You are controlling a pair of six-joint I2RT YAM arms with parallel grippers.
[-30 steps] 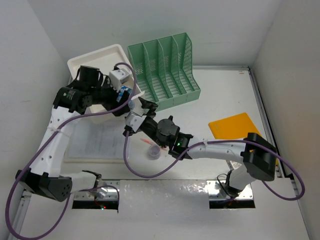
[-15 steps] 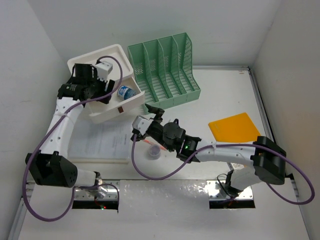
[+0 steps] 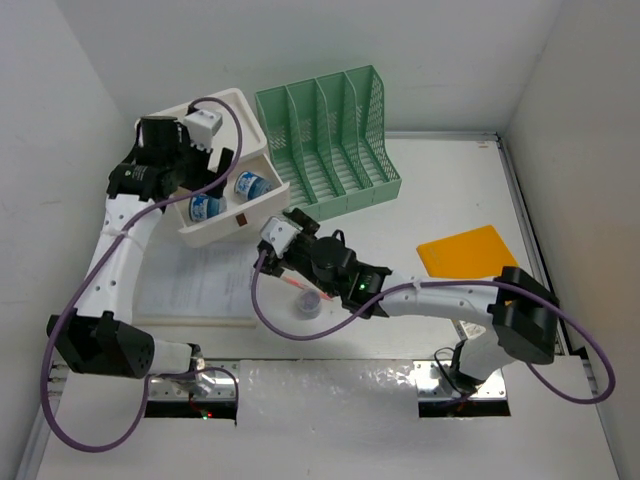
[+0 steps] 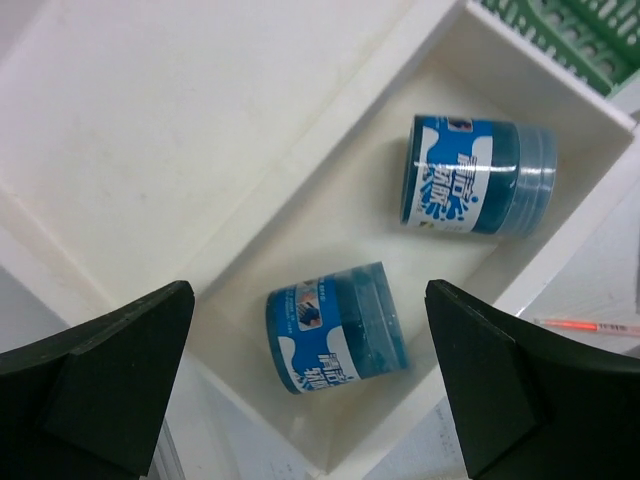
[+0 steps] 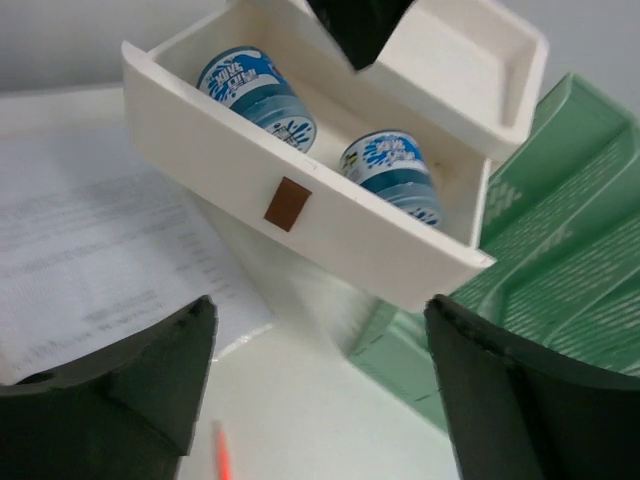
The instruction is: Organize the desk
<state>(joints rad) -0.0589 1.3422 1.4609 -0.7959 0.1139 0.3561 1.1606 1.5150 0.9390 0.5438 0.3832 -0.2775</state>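
The white desk (image 3: 450, 180) carries a white drawer box (image 3: 215, 105) at the far left with one drawer (image 3: 262, 208) pulled open. Two blue jars (image 3: 205, 207) (image 3: 248, 184) lie on their sides in it, and both show in the left wrist view (image 4: 335, 325) (image 4: 478, 175). My left gripper (image 3: 170, 170) hangs open and empty above the drawer (image 4: 310, 300). My right gripper (image 3: 290, 225) is open and empty in front of the drawer's brown handle (image 5: 287, 203), a little off it (image 5: 318, 310).
A green mesh file rack (image 3: 325, 140) stands right of the box. Printed sheets (image 3: 200, 280) lie at the near left. A pink pen (image 3: 298, 288) and a small round cap (image 3: 308, 305) lie under my right arm. A yellow folder (image 3: 470, 255) lies at the right.
My left gripper has drawn back from the drawer's right end toward the far left. Both jars now show in the drawer. My right gripper has shifted only slightly.
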